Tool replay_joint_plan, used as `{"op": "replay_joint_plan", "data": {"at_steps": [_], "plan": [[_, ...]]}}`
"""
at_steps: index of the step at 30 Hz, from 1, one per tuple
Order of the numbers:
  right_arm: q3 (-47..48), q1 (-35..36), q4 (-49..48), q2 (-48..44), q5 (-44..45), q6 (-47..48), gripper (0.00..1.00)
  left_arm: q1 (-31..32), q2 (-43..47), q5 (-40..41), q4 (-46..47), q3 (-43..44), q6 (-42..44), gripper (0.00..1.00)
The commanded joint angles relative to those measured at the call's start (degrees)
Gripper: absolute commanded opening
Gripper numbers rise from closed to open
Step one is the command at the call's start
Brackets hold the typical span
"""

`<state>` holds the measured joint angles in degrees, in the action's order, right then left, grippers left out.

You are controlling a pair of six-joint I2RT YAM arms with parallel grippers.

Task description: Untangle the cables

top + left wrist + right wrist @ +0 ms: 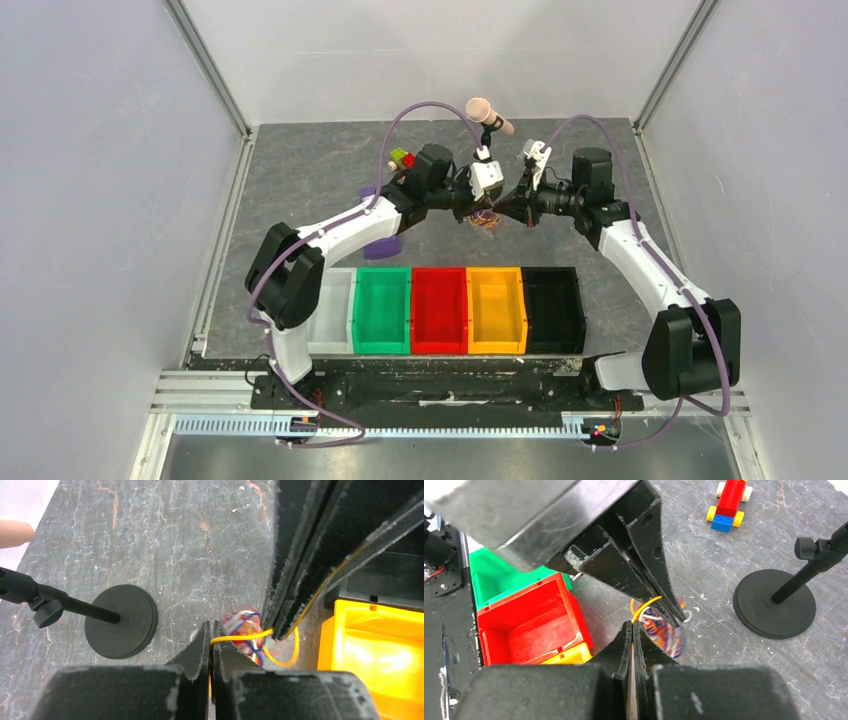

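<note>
The cables are held beside the stand, a yellow strand clamped by the left gripper and the right gripper.

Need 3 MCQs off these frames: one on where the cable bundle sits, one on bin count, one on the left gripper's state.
1. Where is the cable bundle?
A. In the red bin.
B. Between the two gripper tips, beyond the bins.
C. On the microphone stand's base.

2. How many bins stand in the row?
A. Three.
B. Four.
C. Five.

3. How does the left gripper stand?
A. Shut on a yellow wire.
B. Wide open.
C. Shut on a toy brick.

Answers:
1 B: the top view shows it where the left gripper and right gripper meet, past the bins.
2 C: clear, green, red, orange and black.
3 A: the left wrist view shows its fingers closed, with the wire leaving between them.
</note>
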<state>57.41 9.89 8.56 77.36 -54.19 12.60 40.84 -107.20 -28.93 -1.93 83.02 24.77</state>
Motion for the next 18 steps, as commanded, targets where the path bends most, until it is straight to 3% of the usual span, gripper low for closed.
{"op": "replay_joint_plan", "data": {"at_steps": [1, 4, 5, 8, 12, 18], "plan": [[2.9, -0.8, -1.1, -1.0, -2.1, -2.5, 0.04, -0.8, 4.9, -1.5, 7.6, -3.1, -3.5, 0.02], [4.8, -4.4, -1.0, 0.0, -3.0, -5.6, 0.52, -3.6, 5.8, -4.8, 7.6, -3.2, -9.7, 0.02], [5.5, -5.9, -1.1, 0.3, -4.0, -6.7, 0.55, -4.7, 5.7, -6.2, 7.5, -2.8, -12.0, 0.02], [6.0, -9.4, -1.0, 0.9, -3.3, -7.8, 0.80, -6.9, 6.7, -8.8, 8.1, -3.1, -16.0, 0.02], [2.4, -9.5, -3.1, 1.1, -1.1, -8.1, 0.90, -7.1, 7.7, -9.8, 10.3, -3.5, -20.2, 0.02], [-2.8, -7.9, -17.3, 2.6, 1.2, -21.6, 0.85, -7.0, 7.4, -9.5, 11.9, -1.7, -26.5, 0.02]]}}
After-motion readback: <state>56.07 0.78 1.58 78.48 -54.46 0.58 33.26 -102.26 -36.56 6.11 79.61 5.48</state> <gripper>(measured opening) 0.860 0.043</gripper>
